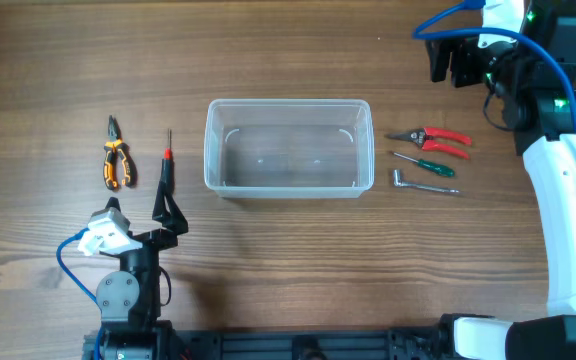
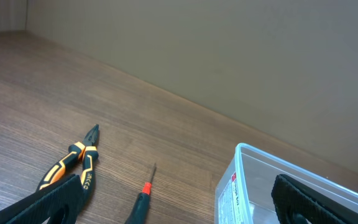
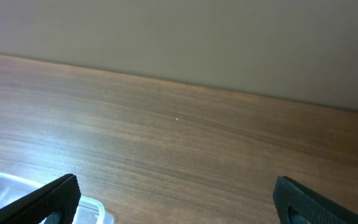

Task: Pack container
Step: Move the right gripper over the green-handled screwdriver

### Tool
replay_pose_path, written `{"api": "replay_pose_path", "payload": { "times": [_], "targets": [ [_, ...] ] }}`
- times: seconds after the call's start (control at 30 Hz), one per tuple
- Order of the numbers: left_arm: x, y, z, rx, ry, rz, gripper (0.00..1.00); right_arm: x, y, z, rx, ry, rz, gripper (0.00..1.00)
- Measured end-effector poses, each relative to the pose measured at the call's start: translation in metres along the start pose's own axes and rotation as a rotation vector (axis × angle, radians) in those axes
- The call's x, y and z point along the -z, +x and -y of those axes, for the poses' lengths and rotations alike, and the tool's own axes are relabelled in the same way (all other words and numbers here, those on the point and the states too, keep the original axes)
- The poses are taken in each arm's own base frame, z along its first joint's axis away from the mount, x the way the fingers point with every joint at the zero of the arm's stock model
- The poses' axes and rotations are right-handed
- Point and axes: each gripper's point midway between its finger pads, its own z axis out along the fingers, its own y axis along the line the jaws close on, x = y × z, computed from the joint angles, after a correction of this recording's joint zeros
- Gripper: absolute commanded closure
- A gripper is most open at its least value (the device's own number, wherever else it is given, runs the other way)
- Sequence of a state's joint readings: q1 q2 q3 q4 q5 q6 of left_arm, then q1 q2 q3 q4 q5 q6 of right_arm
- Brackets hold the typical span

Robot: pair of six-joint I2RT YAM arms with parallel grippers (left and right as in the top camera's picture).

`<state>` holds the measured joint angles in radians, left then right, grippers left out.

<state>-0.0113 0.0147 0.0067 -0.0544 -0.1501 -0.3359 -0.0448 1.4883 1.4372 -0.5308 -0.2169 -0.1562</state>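
Observation:
The clear container stands empty at the table's middle. Left of it lie orange-and-black pliers and a black screwdriver with a red collar. Red-handled cutters, a green screwdriver and an L-shaped metal wrench lie to its right. My left gripper hovers open just in front of the left tools; its view shows the pliers, the screwdriver and a container corner. My right gripper is open, raised at the far right, with the container's corner low in its view.
The left arm's base sits at the near edge and the white right arm runs along the right side. A plain wall backs the wooden table.

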Motion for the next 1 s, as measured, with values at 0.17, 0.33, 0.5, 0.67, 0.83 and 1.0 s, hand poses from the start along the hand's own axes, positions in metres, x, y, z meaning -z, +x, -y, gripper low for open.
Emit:
{"api": "replay_pose_path", "payload": {
  "times": [0.17,0.33,0.5,0.67,0.83,1.0],
  "targets": [
    [0.000,0.000,0.000,0.000,0.000,0.000,0.00,0.000,0.002,0.000,0.002,-0.001,-0.006,0.00],
    [0.000,0.000,0.000,0.000,0.000,0.000,0.00,-0.005,0.006,0.007,0.003,0.035,-0.028,0.00],
    [0.000,0.000,0.000,0.000,0.000,0.000,0.00,-0.043,0.062,0.025,0.163,0.080,-0.245,0.00],
    [0.000,0.000,0.000,0.000,0.000,0.000,0.00,-0.053,0.096,0.037,0.197,0.125,-0.383,0.00],
    [0.000,0.000,0.000,0.000,0.000,0.000,0.00,-0.038,0.127,0.031,0.184,0.099,-0.522,0.01],
    [0.000,0.000,0.000,0.000,0.000,0.000,0.00,-0.014,0.164,0.021,0.250,0.018,-0.704,0.01]
  ]
}}
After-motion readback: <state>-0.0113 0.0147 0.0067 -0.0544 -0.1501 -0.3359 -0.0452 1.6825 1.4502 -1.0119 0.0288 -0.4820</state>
